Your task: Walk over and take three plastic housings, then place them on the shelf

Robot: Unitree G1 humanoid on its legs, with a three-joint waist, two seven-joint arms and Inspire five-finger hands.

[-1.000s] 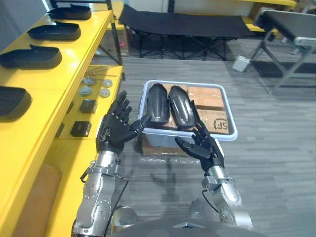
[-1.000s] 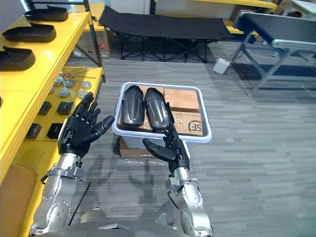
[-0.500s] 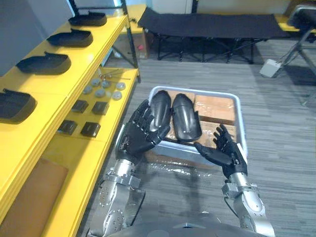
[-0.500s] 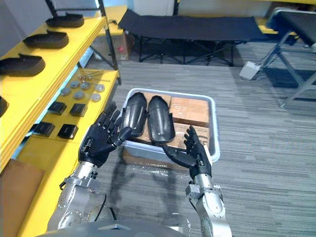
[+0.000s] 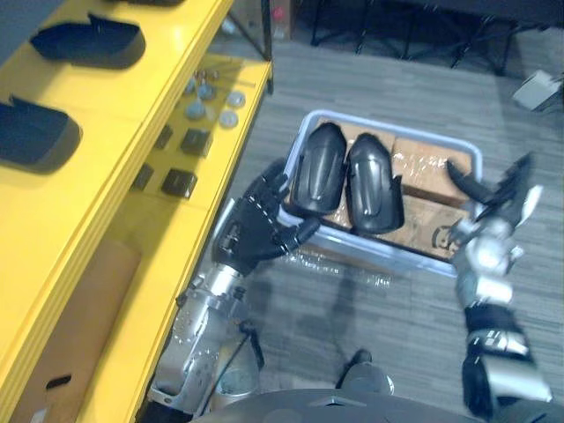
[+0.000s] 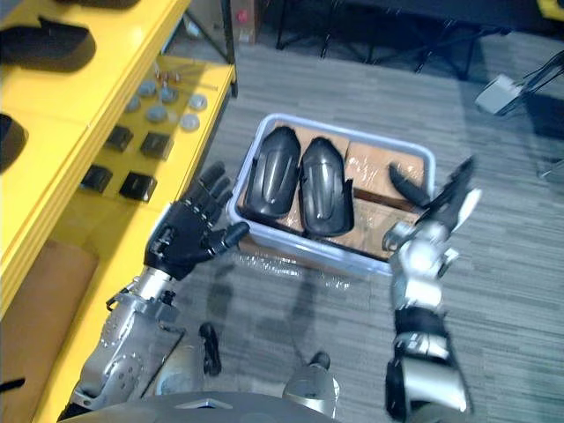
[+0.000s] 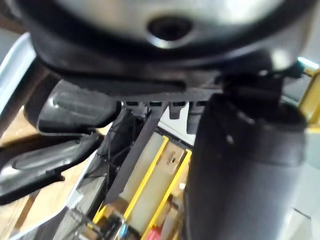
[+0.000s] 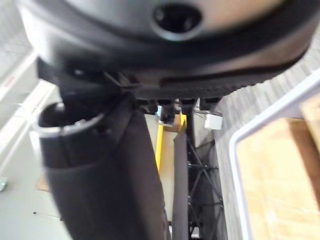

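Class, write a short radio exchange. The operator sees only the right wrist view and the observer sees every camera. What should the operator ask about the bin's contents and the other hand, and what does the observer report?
Operator: I can see the bin by its white rim, with cardboard inside. Are there any housings in it?
Observer: Yes. Two black plastic housings lie side by side on the cardboard, in the half of the bin toward the robot's left.
Operator: Where is the left hand?
Observer: The left hand is open with its fingers spread, by the bin's near left corner, close to the nearer housing.
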